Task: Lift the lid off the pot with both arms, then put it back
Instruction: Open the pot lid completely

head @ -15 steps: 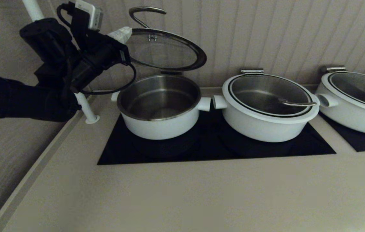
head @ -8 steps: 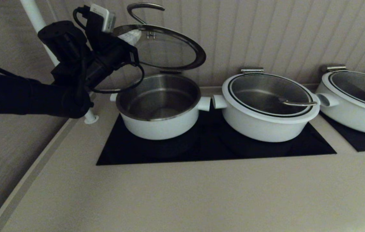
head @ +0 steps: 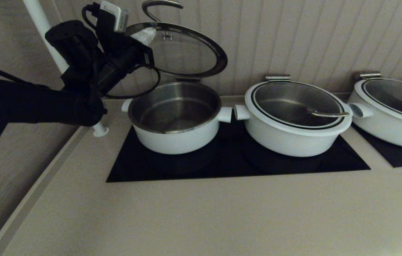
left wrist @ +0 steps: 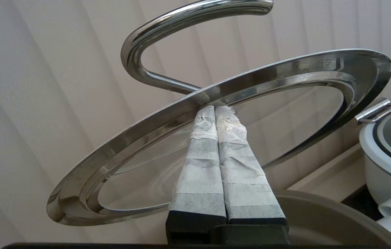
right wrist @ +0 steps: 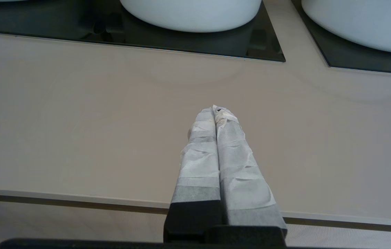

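Note:
The lid, glass with a steel handle, stands tilted up over the open pot, its far edge by a hinge at the pot's back. My left gripper is shut, and its wrapped tips press against the underside of the lid's left rim. In the left wrist view the shut gripper touches the lid's steel rim from below. My right gripper is shut and empty over the counter's front edge, out of the head view.
A wider white pot with its lid down sits right of the pot, handle to handle. A third pot is at the far right. All stand on black cooktops. A white pole rises at the left, and a ribbed wall is behind.
My left arm has moved right and slightly up under the lid. The lid has tilted a little higher. The pot has not moved.

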{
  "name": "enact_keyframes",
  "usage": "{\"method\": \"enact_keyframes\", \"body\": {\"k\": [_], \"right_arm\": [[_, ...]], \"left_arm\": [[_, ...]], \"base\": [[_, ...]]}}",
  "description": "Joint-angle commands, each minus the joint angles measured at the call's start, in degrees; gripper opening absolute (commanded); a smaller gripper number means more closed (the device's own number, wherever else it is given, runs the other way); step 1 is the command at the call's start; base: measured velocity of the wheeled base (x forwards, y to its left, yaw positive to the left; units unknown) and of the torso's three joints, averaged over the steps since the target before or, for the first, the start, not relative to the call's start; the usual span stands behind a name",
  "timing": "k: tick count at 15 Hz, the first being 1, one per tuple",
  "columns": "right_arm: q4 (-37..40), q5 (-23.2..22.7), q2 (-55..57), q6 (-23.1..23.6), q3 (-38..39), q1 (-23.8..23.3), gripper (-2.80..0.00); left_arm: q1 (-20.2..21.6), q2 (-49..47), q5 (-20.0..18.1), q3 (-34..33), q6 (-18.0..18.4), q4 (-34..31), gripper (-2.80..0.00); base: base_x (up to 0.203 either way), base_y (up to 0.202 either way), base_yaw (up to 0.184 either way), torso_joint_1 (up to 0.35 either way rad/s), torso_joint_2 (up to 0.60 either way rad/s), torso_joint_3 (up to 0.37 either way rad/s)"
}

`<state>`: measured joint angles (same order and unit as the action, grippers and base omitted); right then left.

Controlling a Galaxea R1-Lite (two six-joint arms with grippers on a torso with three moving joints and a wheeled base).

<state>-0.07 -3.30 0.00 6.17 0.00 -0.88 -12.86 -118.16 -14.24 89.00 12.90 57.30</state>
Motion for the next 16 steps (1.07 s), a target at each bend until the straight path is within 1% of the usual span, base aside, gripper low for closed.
{"method": "enact_keyframes", "body": {"k": [1, 8, 12, 16], "right_arm": [[-0.01, -0.04, 0.0, 0.07, 0.0, 0.0, -2.8], [-0.01, -0.04, 0.0, 0.07, 0.0, 0.0, -2.8], [-0.01, -0.04, 0.0, 0.07, 0.0, 0.0, -2.8], [-0.01, -0.04, 0.0, 0.07, 0.0, 0.0, -2.8]], "left_arm": [[0.03, -0.49, 0.13, 1.25, 0.02, 0.37, -2.8], [0.12, -2.34, 0.27, 6.89, 0.02, 0.01, -2.8], [0.12, -1.81, 0.27, 6.62, 0.02, 0.01, -2.8], [0.12, 0.65, 0.18, 3.54, 0.11, 0.01, -2.8]], "base": [[0.0, 0.0, 0.0, 0.0, 0.0, 0.0], [0.0, 0.0, 0.0, 0.0, 0.0, 0.0], [0.0, 0.0, 0.0, 0.0, 0.0, 0.0], [0.0, 0.0, 0.0, 0.0, 0.0, 0.0]]}}
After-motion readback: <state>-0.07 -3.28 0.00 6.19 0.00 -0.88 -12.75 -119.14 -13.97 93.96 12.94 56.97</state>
